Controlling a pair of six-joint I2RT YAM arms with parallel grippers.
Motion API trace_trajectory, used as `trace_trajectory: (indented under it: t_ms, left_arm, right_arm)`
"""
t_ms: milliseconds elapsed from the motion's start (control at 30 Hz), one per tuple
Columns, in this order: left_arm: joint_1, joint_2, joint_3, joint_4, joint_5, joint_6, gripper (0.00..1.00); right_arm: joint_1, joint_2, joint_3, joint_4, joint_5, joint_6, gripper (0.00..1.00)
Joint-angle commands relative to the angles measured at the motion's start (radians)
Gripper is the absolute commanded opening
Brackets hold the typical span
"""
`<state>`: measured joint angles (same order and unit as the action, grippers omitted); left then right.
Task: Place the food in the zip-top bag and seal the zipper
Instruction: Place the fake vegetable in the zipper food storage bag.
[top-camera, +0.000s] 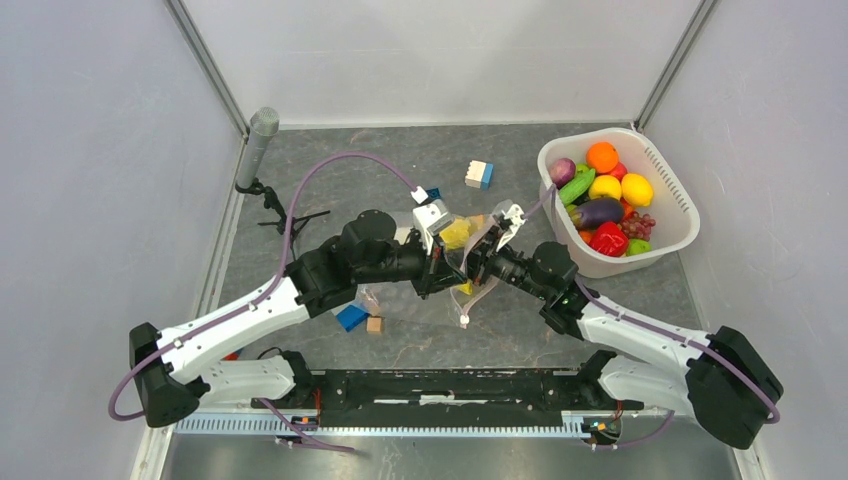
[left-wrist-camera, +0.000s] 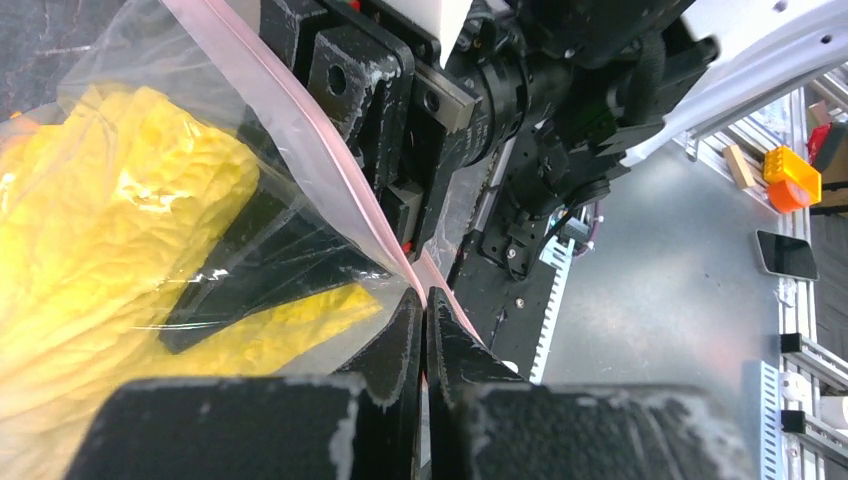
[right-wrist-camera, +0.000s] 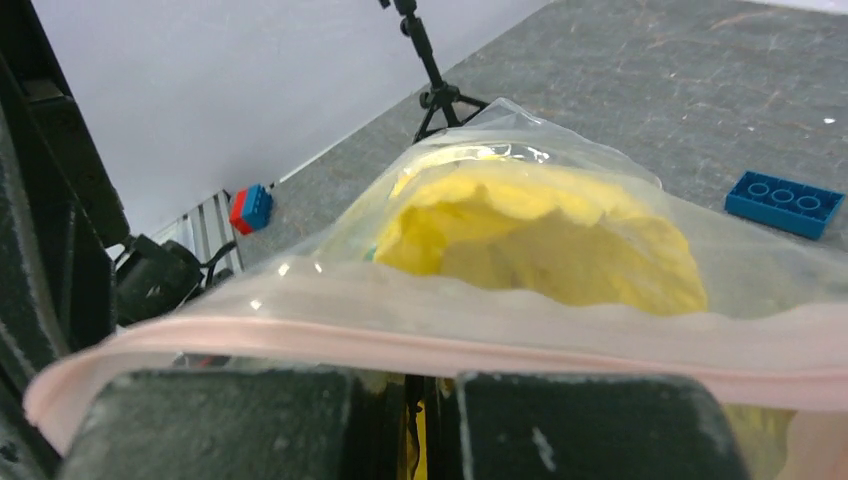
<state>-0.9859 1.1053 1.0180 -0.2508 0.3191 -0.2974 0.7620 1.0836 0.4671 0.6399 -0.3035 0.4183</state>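
Left wrist view: the left gripper (left-wrist-camera: 425, 305) is pressed together on the thin pink zipper (left-wrist-camera: 300, 135). The right gripper (right-wrist-camera: 432, 385) pinches it too. The clear, crinkly bag (right-wrist-camera: 590, 170), lifted between both arms, holds wrinkled yellow food (right-wrist-camera: 540, 240).

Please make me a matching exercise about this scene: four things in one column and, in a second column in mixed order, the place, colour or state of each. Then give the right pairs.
1. yellow food
2. white basket
3. zipper
4. blue brick

A. flat on the table
B. inside the zip-top bag
C. pale pink
D. full of toy fruit

Pairs: 1-B, 2-D, 3-C, 4-A.
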Motion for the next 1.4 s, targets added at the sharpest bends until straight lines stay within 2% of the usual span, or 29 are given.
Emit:
trace_trajectory:
  t_ms: [0,67,133,200,233,267,300,400,500,633,800,867,967,1200,1300,1367]
  left_arm:
    - [-0.008,-0.04,-0.002,0.099,0.046,-0.027,0.02]
    - [-0.007,-0.047,-0.005,0.104,0.014,-0.035,0.02]
    - [-0.007,-0.056,-0.007,0.096,-0.022,-0.031,0.02]
    - [-0.008,-0.066,-0.004,0.068,-0.11,-0.043,0.02]
    - [-0.006,-0.073,-0.005,0.052,-0.174,-0.053,0.02]
    - [-0.007,-0.079,-0.006,0.038,-0.233,-0.063,0.02]
    - [-0.005,-0.087,-0.006,0.028,-0.284,-0.072,0.02]
    - [0.015,-0.098,0.003,-0.014,-0.421,-0.108,0.02]
    - [0.062,-0.091,0.011,-0.041,-0.443,-0.15,0.02]
    - [0.118,-0.078,0.005,-0.045,-0.444,-0.183,0.02]
    - [0.142,-0.051,0.018,-0.033,-0.406,-0.178,0.02]
    - [0.145,-0.031,0.032,-0.03,-0.379,-0.169,0.02]
    - [0.146,0.002,0.053,-0.013,-0.312,-0.147,0.02]
    - [0.146,0.065,0.169,-0.078,-0.209,-0.034,0.02]
    - [0.145,0.115,0.272,-0.199,-0.227,0.03,0.02]
    - [0.145,0.128,0.295,-0.239,-0.287,0.062,0.02]
  right_arm:
    - [0.01,0.002,-0.048,0.236,0.1,0.064,0.03]
    - [0.01,0.039,-0.02,0.22,0.054,0.074,0.06]
    - [0.01,0.073,0.039,0.124,-0.007,0.059,0.13]
    - [0.01,0.076,0.079,0.03,-0.023,0.022,0.29]
    - [0.009,0.066,0.085,0.004,-0.017,0.021,0.44]
    - [0.007,0.053,0.098,-0.042,0.003,0.019,0.5]
    - [0.007,0.044,0.13,-0.113,0.014,-0.004,0.52]
    - [0.007,0.021,0.218,-0.251,-0.045,-0.066,0.68]
    - [0.007,-0.009,0.297,-0.392,-0.009,-0.114,0.75]
    - [0.006,-0.058,0.354,-0.525,-0.003,-0.163,0.77]
    - [0.007,-0.201,0.295,-0.538,0.012,-0.163,0.77]
    - [0.007,-0.257,0.259,-0.558,0.129,-0.123,0.76]
    - [0.007,-0.279,0.244,-0.689,0.404,-0.045,0.77]
    - [0.005,-0.172,0.241,-0.731,0.508,0.074,0.79]
    - [0.002,-0.129,0.267,-0.773,0.547,0.101,0.74]
    - [0.001,-0.114,0.26,-0.757,0.523,0.103,0.61]
